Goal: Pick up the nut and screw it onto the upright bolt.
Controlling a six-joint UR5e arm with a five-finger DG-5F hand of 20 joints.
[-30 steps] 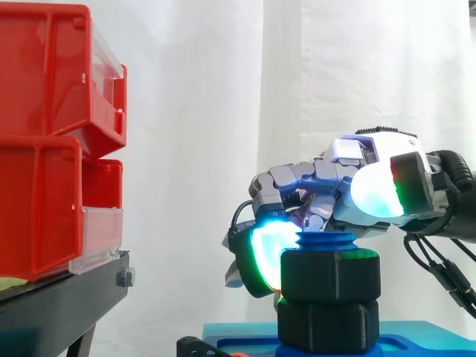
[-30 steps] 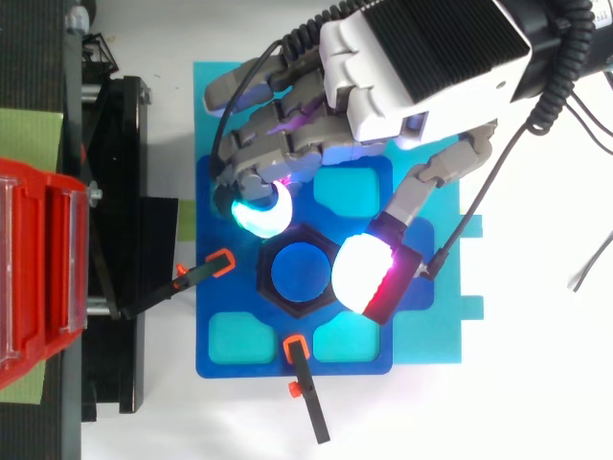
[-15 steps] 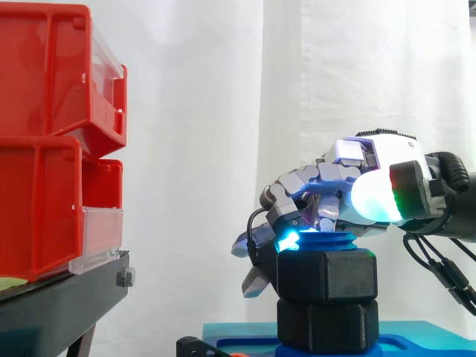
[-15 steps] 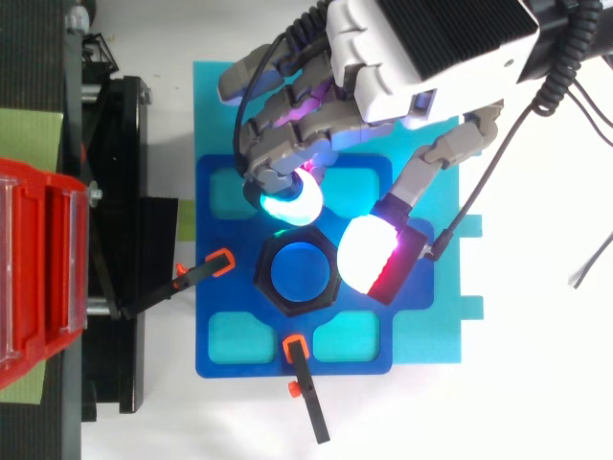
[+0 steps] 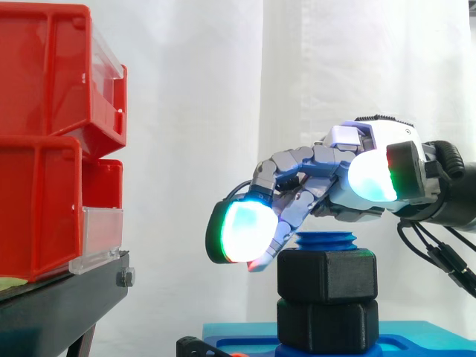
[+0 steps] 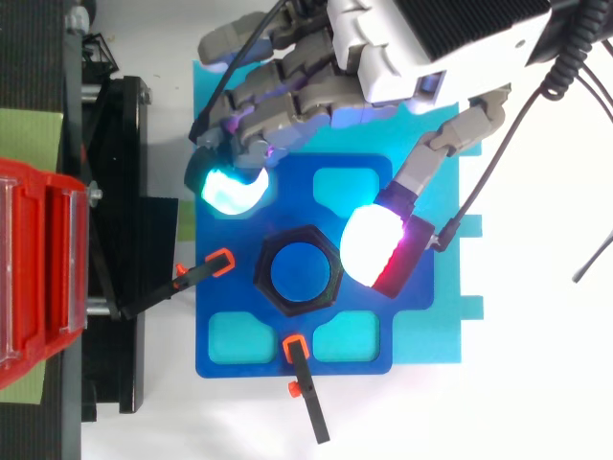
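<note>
At frame centre, the nut (image 5: 327, 277) is seen threaded on the upright bolt (image 6: 298, 273), the hand (image 6: 421, 48) held spread above, apparently to take a turning grip.

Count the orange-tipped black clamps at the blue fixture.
2. The left clamp sits at the blue fixture's left edge, the lower clamp at its bottom edge. The hand may hide others.

Most of the bolt (image 5: 326, 241) is swallowed by the nut (image 5: 328, 277), so thread engagement can't be judged. Seen from above, the hand (image 6: 431, 48) gets chopped off at 12 o'clock; the red bins (image 6: 38, 278) are clipped at 9 o'clock.
</note>
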